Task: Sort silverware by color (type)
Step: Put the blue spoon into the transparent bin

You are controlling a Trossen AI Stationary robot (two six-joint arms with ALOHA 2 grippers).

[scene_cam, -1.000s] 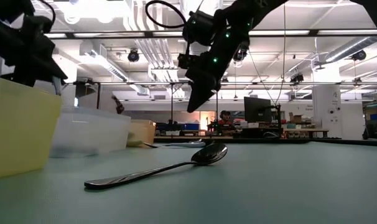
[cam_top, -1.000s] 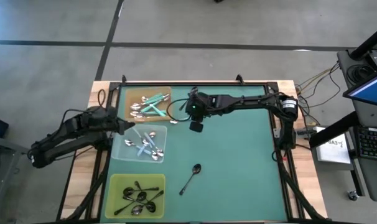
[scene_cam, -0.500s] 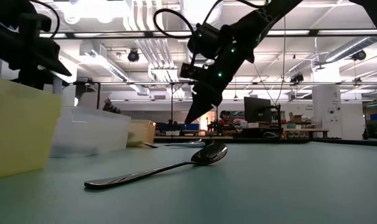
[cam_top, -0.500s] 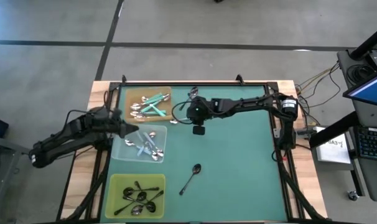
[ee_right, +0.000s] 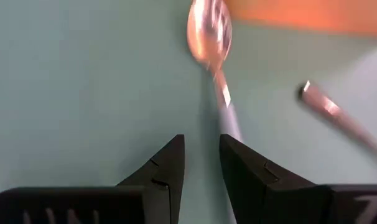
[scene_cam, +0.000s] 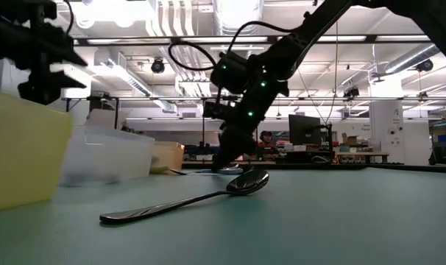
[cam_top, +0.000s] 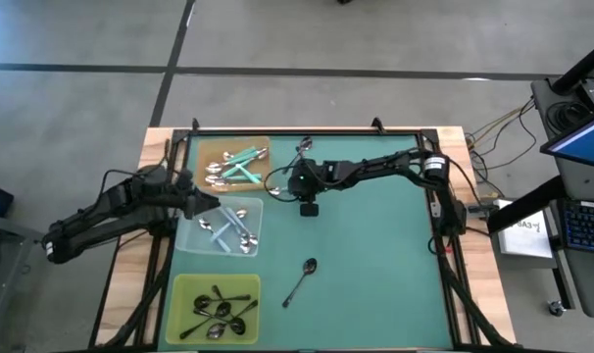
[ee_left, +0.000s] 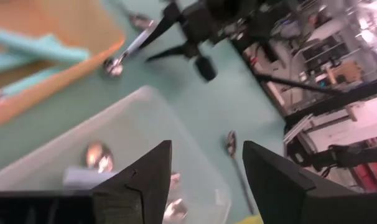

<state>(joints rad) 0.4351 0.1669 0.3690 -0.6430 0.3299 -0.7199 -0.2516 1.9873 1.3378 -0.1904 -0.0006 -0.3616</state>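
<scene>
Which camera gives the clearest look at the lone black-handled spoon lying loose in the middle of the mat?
The low view: the black-handled spoon fills the foreground, bowl and handle sharp. The high view shows it small; the left wrist view catches it far off; the right wrist view misses it.

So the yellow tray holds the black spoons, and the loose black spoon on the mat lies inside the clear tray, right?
Not quite. The high view shows the loose black spoon lying on the bare green mat, outside the clear tray. The yellow tray does hold the black spoons.
</scene>
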